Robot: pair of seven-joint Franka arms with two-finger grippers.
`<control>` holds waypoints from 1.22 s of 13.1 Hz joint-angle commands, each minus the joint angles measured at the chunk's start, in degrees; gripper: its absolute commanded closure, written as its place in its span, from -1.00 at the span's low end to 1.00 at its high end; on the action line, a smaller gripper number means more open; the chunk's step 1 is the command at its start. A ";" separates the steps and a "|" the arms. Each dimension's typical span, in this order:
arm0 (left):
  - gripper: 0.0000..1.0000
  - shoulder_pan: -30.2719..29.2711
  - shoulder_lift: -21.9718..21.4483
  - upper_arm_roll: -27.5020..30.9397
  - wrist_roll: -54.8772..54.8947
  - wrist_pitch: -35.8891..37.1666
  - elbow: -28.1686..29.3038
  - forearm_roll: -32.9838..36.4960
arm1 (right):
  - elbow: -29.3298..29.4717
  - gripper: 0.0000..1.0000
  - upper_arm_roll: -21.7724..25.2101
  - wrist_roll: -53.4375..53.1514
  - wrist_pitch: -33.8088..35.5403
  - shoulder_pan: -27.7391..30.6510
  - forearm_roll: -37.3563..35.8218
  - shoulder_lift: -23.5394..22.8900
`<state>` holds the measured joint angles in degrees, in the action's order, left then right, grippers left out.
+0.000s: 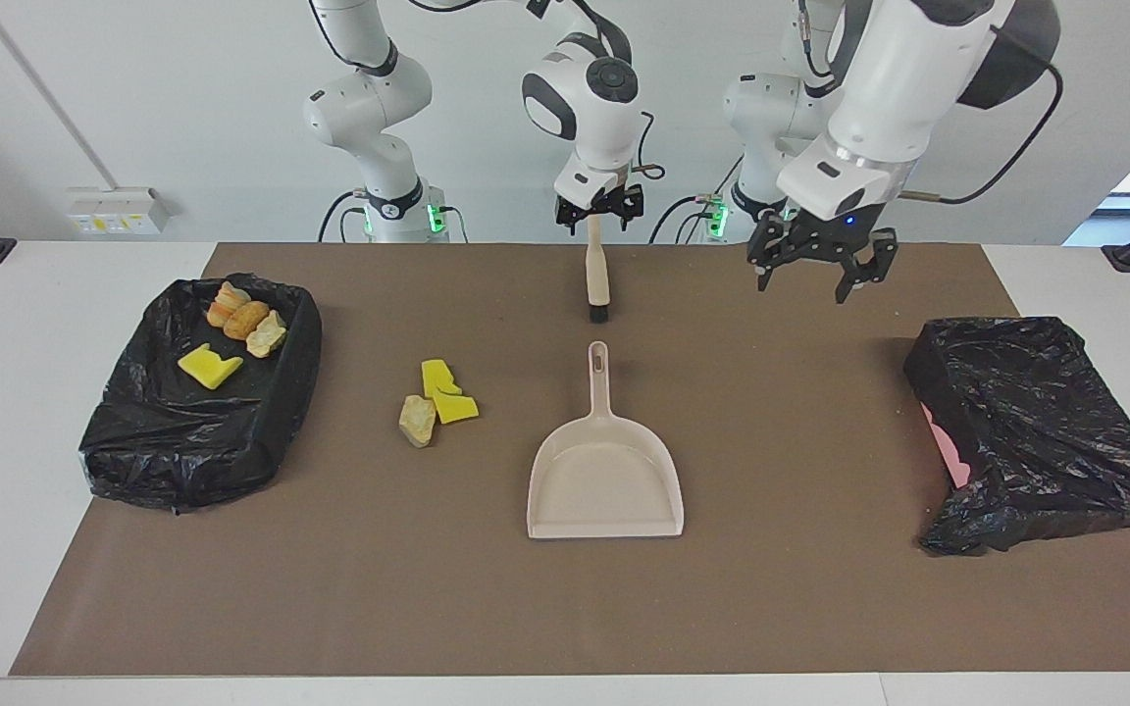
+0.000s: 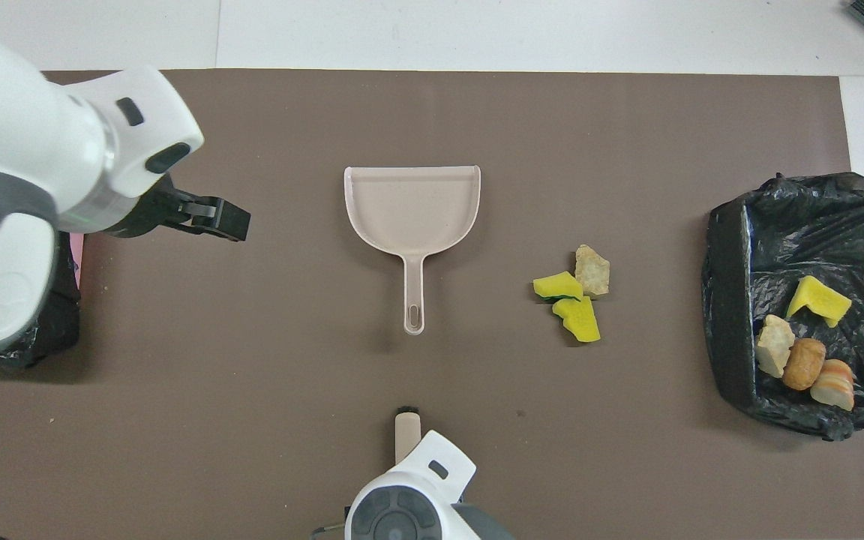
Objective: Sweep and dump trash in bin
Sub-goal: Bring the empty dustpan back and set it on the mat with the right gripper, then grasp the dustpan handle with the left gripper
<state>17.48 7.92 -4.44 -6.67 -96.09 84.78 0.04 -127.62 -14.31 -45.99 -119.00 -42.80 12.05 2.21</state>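
Note:
An empty beige dustpan [image 1: 604, 480] [image 2: 411, 206] lies mid-mat, its handle pointing toward the robots. Beside it, toward the right arm's end, sits loose trash [image 1: 437, 397] [image 2: 574, 296]: two yellow sponge chunks and a tan lump. More trash, one yellow chunk and three brown lumps [image 1: 236, 328] [image 2: 803, 341], lies in the black-lined bin [image 1: 182, 461] [image 2: 724, 300]. A brush [image 1: 596, 279] [image 2: 407, 431] lies nearer the robots than the dustpan. My right gripper [image 1: 599, 208] hangs open over its handle end. My left gripper [image 1: 813, 279] [image 2: 214, 217] hovers open and holds nothing.
A second bin [image 1: 1036, 422], wrapped in a black bag with a pink edge showing, sits at the left arm's end of the table. The brown mat [image 1: 565, 608] covers most of the white table. My left arm hides much of that bin from overhead.

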 commanded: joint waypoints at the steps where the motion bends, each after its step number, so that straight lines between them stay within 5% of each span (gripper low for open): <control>1: -1.00 3.95 1.38 0.57 -2.29 -5.94 4.86 1.54 | -5.61 -1.00 0.07 -2.70 -3.52 -2.29 1.14 2.80; 6: -1.00 12.30 10.70 0.57 -15.45 -16.65 6.43 2.42 | -11.25 -1.00 0.07 -3.84 -4.04 -5.62 1.31 6.94; 16: -1.00 15.40 14.92 0.48 -22.07 -28.18 11.02 2.25 | -14.41 -1.00 0.07 -6.22 -12.92 -9.59 2.19 4.03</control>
<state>32.54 22.69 -4.54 -27.10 -122.01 94.91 1.08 -141.19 -14.31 -50.48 -130.19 -51.65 12.98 6.40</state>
